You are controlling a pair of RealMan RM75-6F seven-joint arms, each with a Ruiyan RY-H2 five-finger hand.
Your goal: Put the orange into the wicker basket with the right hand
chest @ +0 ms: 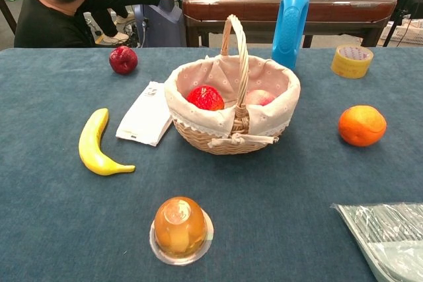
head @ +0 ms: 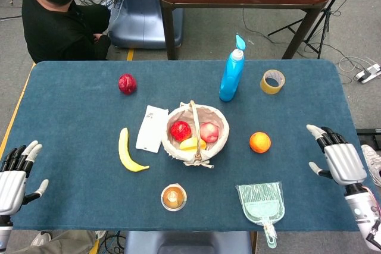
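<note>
The orange (head: pixel 260 142) (chest: pixel 361 125) lies on the blue table to the right of the wicker basket (head: pixel 218 144) (chest: pixel 198 130), which has a cloth lining and holds several fruits. My right hand (head: pixel 337 157) hovers over the table's right side, fingers spread and empty, well right of the orange. Over the near left corner my left hand (head: pixel 13 179) is open, holding nothing. Neither hand shows in the chest view.
A blue bottle (head: pixel 231 74) and a tape roll (head: pixel 272 81) stand behind the basket. A banana (head: pixel 126 153), a white packet (head: pixel 152 128), a red fruit (head: pixel 127 83), a jelly cup (head: pixel 173 197) and a plastic dustpan (head: pixel 262 204) lie around. A person (head: pixel 59 16) sits at the far left.
</note>
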